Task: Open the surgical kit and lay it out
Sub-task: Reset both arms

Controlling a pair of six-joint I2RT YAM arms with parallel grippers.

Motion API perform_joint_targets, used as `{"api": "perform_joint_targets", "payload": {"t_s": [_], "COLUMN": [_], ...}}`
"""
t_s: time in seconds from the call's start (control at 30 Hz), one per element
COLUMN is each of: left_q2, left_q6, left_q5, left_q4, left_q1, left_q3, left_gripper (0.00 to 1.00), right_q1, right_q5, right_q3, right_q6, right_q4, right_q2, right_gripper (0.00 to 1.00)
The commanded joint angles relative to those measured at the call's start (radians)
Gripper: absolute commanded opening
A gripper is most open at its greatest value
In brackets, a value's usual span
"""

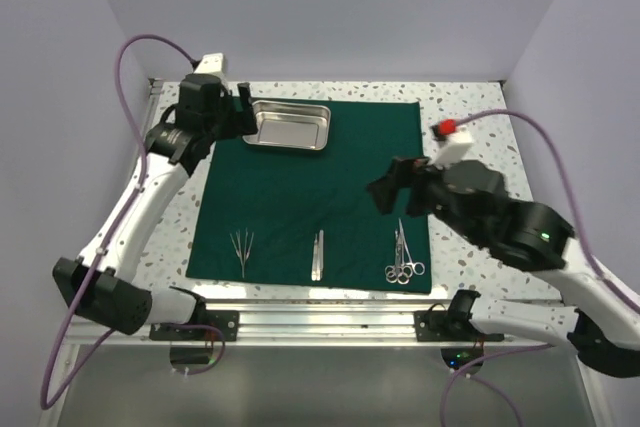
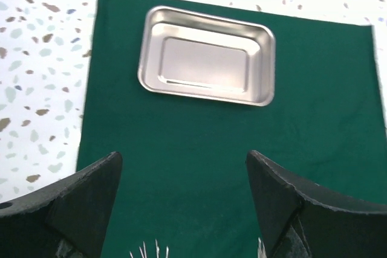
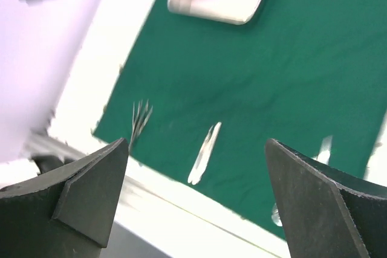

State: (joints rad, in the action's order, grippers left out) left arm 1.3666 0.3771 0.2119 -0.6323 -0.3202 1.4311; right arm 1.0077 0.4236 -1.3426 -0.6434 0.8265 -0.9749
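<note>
- The green cloth [image 1: 310,187] is open and flat on the speckled table [image 1: 470,107], like a big square mat.
- The steel tray [image 1: 289,124] sits on the cloth's far side, a bit left of the middle, right way up, w/ nothing in it.
- 3 lots of tools lie in a row by the cloth's near edge, well apart: thin forceps [image 1: 242,244] on the left, tweezers [image 1: 317,253] in the mid, scissor-handled clamps [image 1: 403,259] on the right.
- The clamps look like 2 lying close together. They're too small to tell if they touch.
- L gripper [image 1: 243,115] is high above the table, clear of the tray. Its jaws are wide and it holds nothing.
- R gripper [image 1: 388,190] hangs over the right side of the cloth, above the clamps. It is wide open too, w/ nothing in it. Its own cam pic is blurry.
- Step in hand, I think: the very end. The cloth is out, the tray is down and the tools are in a line, so the kit looks abt done.
- Next move prob. needs both arms to lift up and pull away.
- L arm must not bump the tray, and R arm must not snag the cloth or knock the clamps.
</note>
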Motion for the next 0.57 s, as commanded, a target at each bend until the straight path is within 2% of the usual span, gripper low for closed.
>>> {"api": "perform_joint_targets", "payload": {"t_s": [0.0,0.13,0.27,0.43,0.5,0.53], "left_q2": [-0.166,-0.371,-0.527,-0.577,-0.56,-0.549], "left_q6": [-0.015,0.006,0.025,0.017,0.017,0.013], "left_q5": [-0.178,-0.298,-0.275,-0.188,-0.154,-0.145], "left_q4": [-0.015,0.051,0.042,0.003,-0.013,-0.017], "left_q1": [-0.005,-0.011,-0.016,-0.016,-0.014,-0.016], "left_q3": [-0.059,-0.243,-0.366,-0.345,-0.319,-0.311], "left_gripper": [0.87,0.88,0.89,0.9,0.99,0.99], "right_q1": [0.0,0.0,0.002,0.0,-0.001,0.002], "right_q5": [0.173,0.182,0.181,0.169,0.173,0.178], "right_q3": [-0.02,0.042,0.083,0.095,0.074,0.063], "right_q6": [0.119,0.097,0.059,0.08,0.109,0.117], "right_q4": [0.17,0.203,0.218,0.197,0.201,0.209], "right_q2": [0.141,0.272,0.353,0.377,0.357,0.345], "right_gripper": [0.99,0.99,0.99,0.99,0.99,0.99]}}
